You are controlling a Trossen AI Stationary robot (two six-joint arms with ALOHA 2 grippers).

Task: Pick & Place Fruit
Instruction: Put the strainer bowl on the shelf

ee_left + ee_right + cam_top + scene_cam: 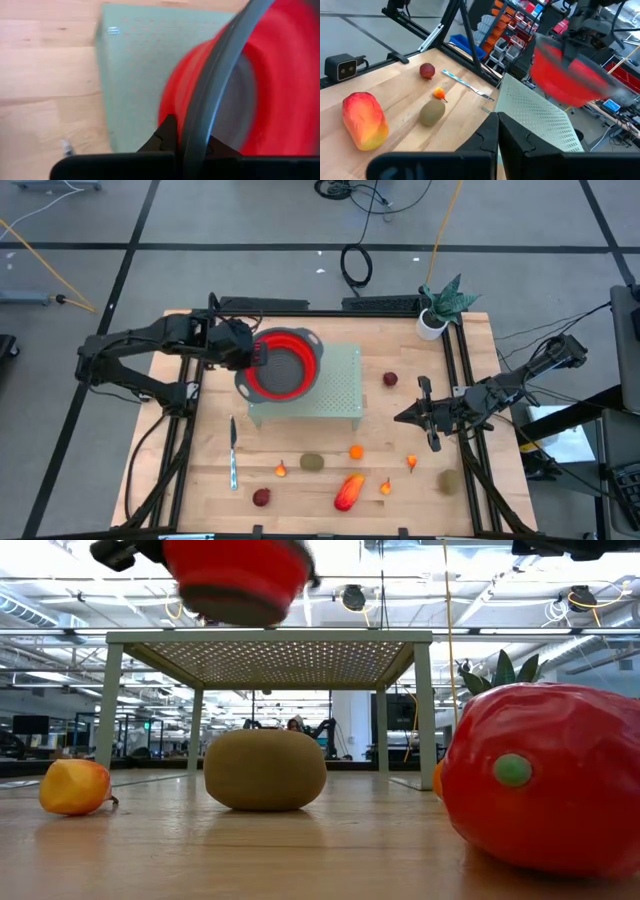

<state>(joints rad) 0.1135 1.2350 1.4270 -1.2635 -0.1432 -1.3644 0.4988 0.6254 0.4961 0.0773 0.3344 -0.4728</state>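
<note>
My left gripper (252, 358) is shut on a red bowl with a grey rim (285, 365), which hangs over the left part of a pale green perforated stand (318, 388). Fruit lies on the wooden table near its front edge: a dark-red round one (261, 497), a brown-green oval (312, 462), an orange piece (356, 451) and a larger red-orange piece (348, 492). Another dark-red fruit (390, 379) lies right of the stand. My right gripper (405, 418) hovers shut and holding nothing at the table's right, pointing level toward the stand. My left gripper holds the bowl by its grey rim (200, 120), on the side toward the table's left. The rim runs between the two fingers, one finger (166, 134) outside the bowl and one inside. The fingers slant down from the table's left. The bowl (235, 575) hangs just above the stand's top.
A slim knife (233, 452) lies at the front left. A potted plant (436, 308) stands at the far right corner. Small orange pieces (411, 462) and another oval fruit (450, 480) lie at the front right. Bare wood shows left of the stand.
</note>
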